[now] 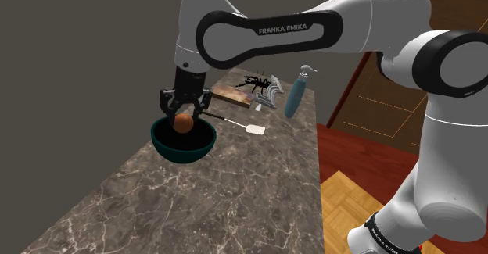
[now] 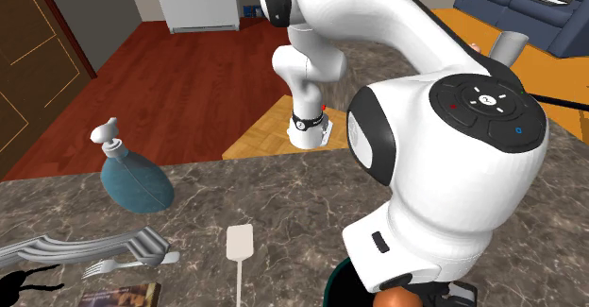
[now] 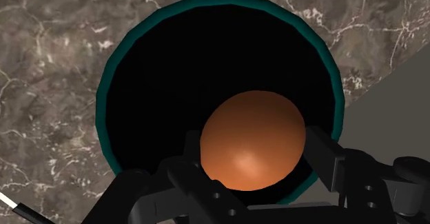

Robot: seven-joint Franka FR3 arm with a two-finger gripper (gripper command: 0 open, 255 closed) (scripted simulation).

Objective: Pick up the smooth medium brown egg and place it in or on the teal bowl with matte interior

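The black gripper [image 1: 184,120] hangs straight down over the teal bowl [image 1: 166,146], its jaws drawn in narrow and clasping the brown egg [image 1: 184,123], with the fingers [image 3: 324,162] pressed to opposite sides of it. The egg (smooth, and rather orange-brown in this light) sits over the bowl's dark mouth, about level with the rim; I cannot tell whether it touches the inside. The bowl stands on the marble counter [image 1: 203,205], hard by its long edge at the shoulder view's left. A white spatula [image 1: 254,128] lies just beside the bowl, and a blue bottle [image 1: 296,96] stands well apart, near the opposite long edge.
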